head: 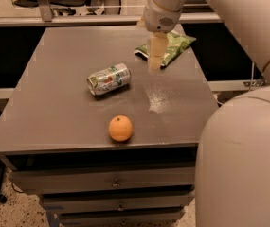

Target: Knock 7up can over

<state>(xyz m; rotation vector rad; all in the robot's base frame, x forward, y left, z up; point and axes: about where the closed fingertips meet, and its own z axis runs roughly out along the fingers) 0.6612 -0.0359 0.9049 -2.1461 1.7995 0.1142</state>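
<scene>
The 7up can (109, 79), silver-white with green and red markings, lies on its side near the middle of the grey table (58, 108). My gripper (156, 56) hangs from the arm above the table, to the right of the can and lifted clear of it, in front of the green chip bag (171, 46). It holds nothing that I can see.
An orange fruit (120, 128) sits near the table's front edge, in front of the can. The green crinkly chip bag lies at the back right. My large white arm body (241, 160) fills the right side. Drawers (111, 183) are below the tabletop.
</scene>
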